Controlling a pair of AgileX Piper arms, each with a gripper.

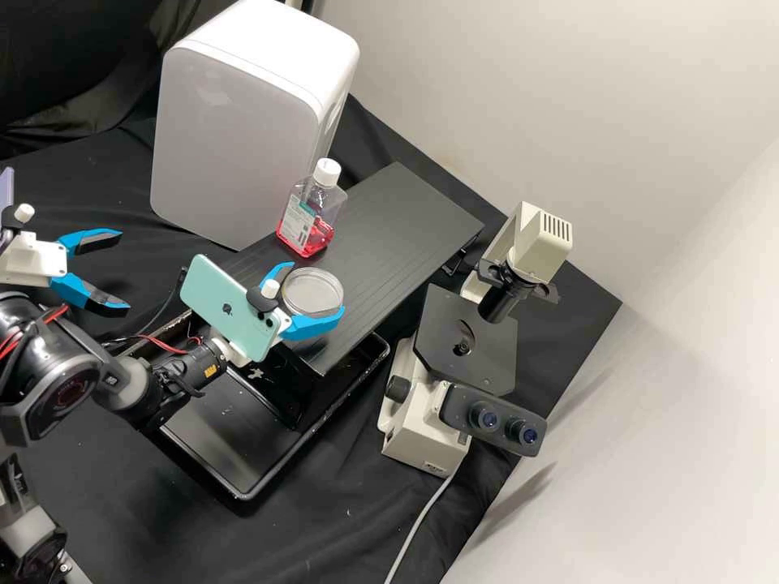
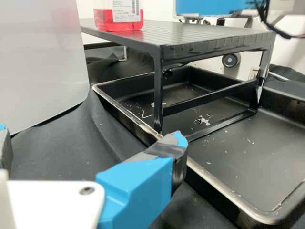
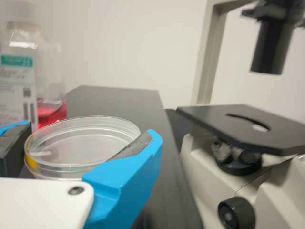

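Observation:
A clear petri dish (image 1: 312, 290) (image 3: 81, 145) is held just above the front end of a black raised shelf (image 1: 398, 227) (image 3: 119, 102). My right gripper (image 1: 315, 289) (image 3: 86, 138) is shut on the dish, one blue finger against each side of its rim. A bottle of red liquid with a white cap (image 1: 308, 212) (image 3: 19, 81) (image 2: 118, 14) stands on the shelf just behind the dish. My left gripper (image 1: 122, 272) (image 2: 88, 138) hangs open and empty over the black cloth at the far left, facing the tray (image 2: 238, 157) under the shelf.
A white box (image 1: 243, 122) (image 2: 38, 62) stands behind the shelf on the left. A microscope (image 1: 462, 365) (image 3: 248, 143) sits close to the right of the shelf, its cable running forward. The shallow black tray (image 1: 243, 438) lies under and in front of the shelf.

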